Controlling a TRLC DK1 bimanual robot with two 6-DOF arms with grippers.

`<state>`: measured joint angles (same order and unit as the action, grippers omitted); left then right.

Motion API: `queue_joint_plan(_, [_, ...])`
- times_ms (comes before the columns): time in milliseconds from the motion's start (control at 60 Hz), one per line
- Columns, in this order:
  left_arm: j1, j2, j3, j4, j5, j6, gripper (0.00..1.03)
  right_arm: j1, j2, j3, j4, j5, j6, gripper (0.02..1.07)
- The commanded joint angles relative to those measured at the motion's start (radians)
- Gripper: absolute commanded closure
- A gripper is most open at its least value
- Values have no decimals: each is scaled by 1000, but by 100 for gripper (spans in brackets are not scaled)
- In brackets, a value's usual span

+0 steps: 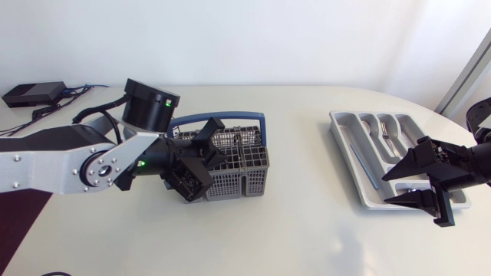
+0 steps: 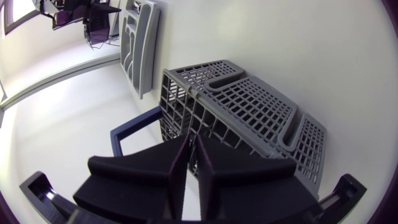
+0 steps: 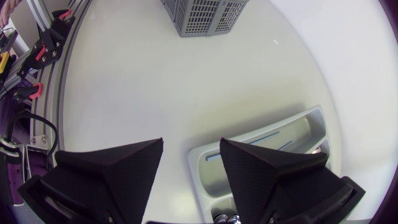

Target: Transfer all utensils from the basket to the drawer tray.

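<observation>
The grey mesh basket (image 1: 247,175) with a blue handle (image 1: 230,117) stands left of the table's middle. My left gripper (image 1: 209,157) hangs over its left end, just ahead of the basket (image 2: 249,106) in the left wrist view. This gripper (image 2: 191,142) is open by a narrow slit, with nothing between its fingers. I cannot make out utensils in the basket. The grey drawer tray (image 1: 343,130) lies at the right, with several utensils (image 1: 386,132) in its compartments. My right gripper (image 1: 385,189) stands wide open and empty over the tray's near end (image 3: 205,163).
A black box (image 1: 34,93) with cables sits at the table's back left corner. A wide stretch of bare white table (image 1: 307,199) lies between basket and tray.
</observation>
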<state>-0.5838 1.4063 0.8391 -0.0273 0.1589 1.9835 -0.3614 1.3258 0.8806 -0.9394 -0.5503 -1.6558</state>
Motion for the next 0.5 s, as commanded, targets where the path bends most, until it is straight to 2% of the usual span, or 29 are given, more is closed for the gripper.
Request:
queue_joint_plan(0, [16,29,14,-26,16,17,100,-1,-4,-14,-2,-3,18,40])
queue_joint_plan(483, [-2,0,152,-214,33,37,100,27,-5,-20,-1,-5,28,40])
